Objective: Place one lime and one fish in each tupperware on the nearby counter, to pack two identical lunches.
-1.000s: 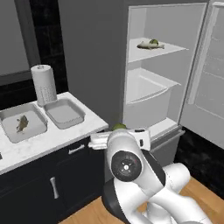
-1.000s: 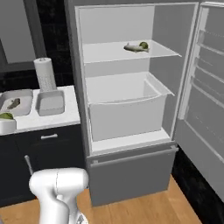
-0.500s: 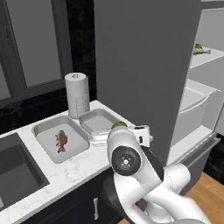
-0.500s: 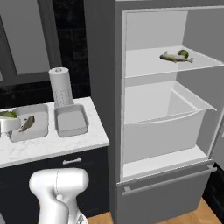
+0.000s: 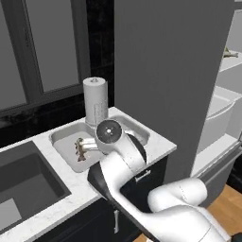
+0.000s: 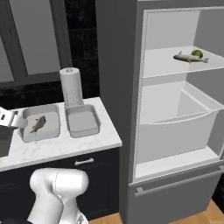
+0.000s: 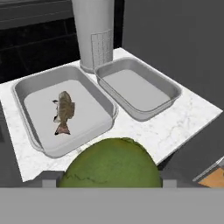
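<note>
White marble counter (image 7: 183, 116) below: gripper (image 7: 109, 181) pinches the lime (image 7: 111, 164) across its middle; firm, round, slick, likely to roll.

Fish (image 6: 38, 124) in left tupperware (image 6: 40, 124)

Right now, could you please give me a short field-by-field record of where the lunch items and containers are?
gripper: closed on a lime, above the counter edge
left container: holds one fish, no lime
right container: nothing in it
paper towel roll: upright, behind the containers
fridge shelf: second fish with another lime behind it
</note>
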